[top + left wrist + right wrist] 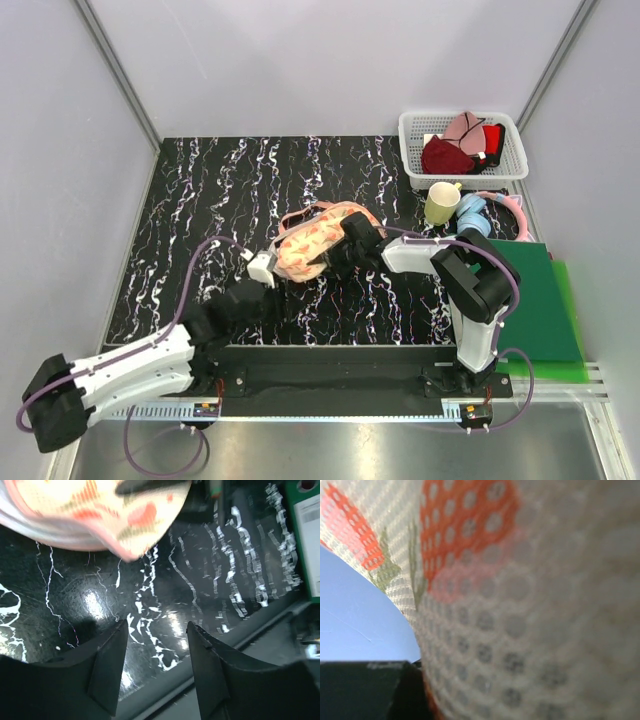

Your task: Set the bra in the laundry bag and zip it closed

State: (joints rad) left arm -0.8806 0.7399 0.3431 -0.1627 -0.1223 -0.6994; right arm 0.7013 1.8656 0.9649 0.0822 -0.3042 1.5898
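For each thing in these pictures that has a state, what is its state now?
laundry bag: looks folded shut; whether zipped cannot be told.
bra: not visible in any view.
left gripper: open, nothing between its fingers, close to the bag.
right gripper: against the bag; its jaws are hidden.
cup: upright.
basket: upright, with garments inside.

Qty check. Bag (315, 245): 1. Basket (412, 140): 1, w/ approx. 2 garments, red (445, 156) and pink (463, 127). Mug (441, 203): 1. Green sheets: 2, dark (545, 295) and light (572, 350). Arms: 2, left arm (130, 370), right arm (470, 290).
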